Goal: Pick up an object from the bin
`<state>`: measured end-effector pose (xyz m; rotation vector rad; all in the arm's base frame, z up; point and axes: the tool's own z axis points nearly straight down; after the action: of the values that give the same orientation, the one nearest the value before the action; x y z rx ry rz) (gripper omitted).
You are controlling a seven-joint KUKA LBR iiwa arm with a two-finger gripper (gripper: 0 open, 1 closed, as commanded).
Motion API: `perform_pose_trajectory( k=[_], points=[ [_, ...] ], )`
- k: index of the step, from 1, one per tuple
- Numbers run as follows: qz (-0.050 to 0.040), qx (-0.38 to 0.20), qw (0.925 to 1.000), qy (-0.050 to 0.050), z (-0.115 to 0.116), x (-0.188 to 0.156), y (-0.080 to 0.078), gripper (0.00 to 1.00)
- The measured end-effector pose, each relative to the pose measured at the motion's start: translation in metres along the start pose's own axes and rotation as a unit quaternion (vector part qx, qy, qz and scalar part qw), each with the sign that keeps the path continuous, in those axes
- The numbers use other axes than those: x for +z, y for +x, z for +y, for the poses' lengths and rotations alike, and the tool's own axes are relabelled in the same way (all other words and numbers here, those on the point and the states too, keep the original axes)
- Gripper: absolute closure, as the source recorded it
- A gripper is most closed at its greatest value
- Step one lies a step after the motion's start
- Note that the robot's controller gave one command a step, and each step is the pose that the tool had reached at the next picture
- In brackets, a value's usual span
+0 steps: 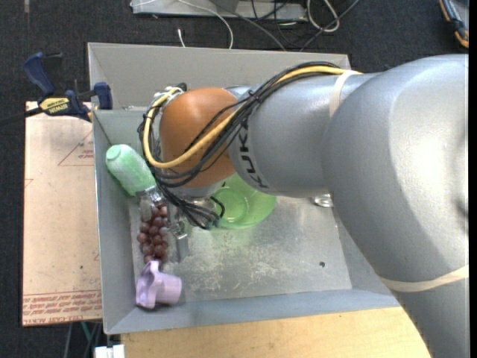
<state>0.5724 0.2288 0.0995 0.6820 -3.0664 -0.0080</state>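
Note:
My gripper point(179, 241) reaches down under the orange cover near the bin's left side; a thin metal finger shows beside a dark red bunch of grapes point(153, 231). The grapes lie along the left wall, just left of the finger. A pale green rounded thing point(130, 168) lies above the grapes at the upper left. A lilac plastic piece point(158, 286) sits in the front left corner. A light green bowl point(244, 206) lies partly hidden under the arm, right of the gripper.
The big grey arm with its orange cover and yellow and black cables spans the bin from the right and hides its back half. Bare scuffed floor shows in the bin's front middle and right.

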Motion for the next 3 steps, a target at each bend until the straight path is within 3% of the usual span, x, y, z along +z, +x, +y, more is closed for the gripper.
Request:
perform_pose_trajectory(
  k=[1, 2, 3],
  points=[
    [-0.0136, -0.179, 0.9838, 0.003, -0.004, 0.027, -0.014, 0.0],
    [-0.0052, -0.079, 0.9969, -0.001, -0.014, 0.028, 0.0, 1.0],
    [-0.0052, -0.078, 0.9969, -0.001, -0.014, 0.028, 0.0, 1.0]
  ],
)
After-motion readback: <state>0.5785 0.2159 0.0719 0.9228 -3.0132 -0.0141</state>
